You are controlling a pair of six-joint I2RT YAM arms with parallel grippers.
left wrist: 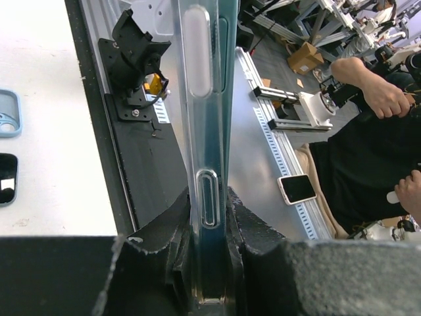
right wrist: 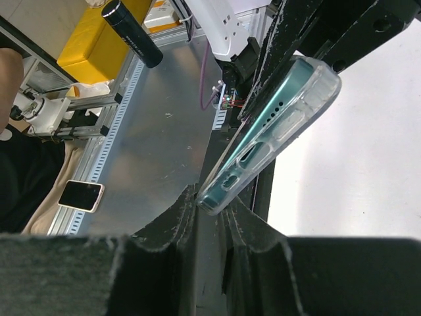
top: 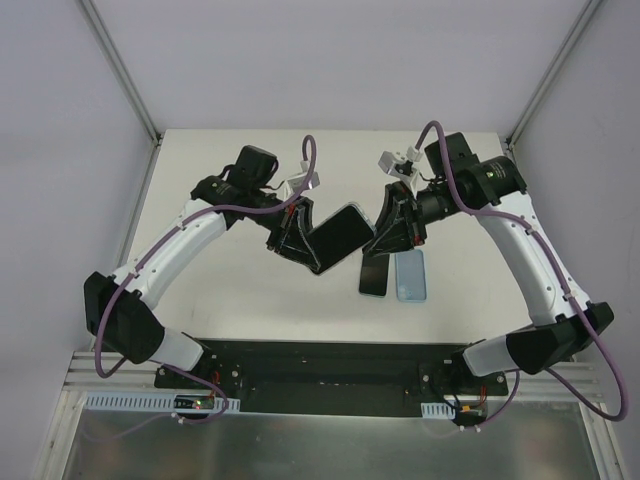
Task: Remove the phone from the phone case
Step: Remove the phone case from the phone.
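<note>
Near edge, 6 o'clock: black mounting plate is running across, carrying both arm bases. Past it, a black phone and a light blue case are lying flat on the table, long edges side by side, just apart. Up at their 11 o'clock, the phone is hanging above the table, sitting inside its clear phone case. Left tool is pinching the 9 o'clock end, jaws nearly closed against the case. Right tool is pinching the 3 o'clock corner the same way. Bare table is lying open toward 12 o'clock up to the far edge, and out at 9 o'clock.
</note>
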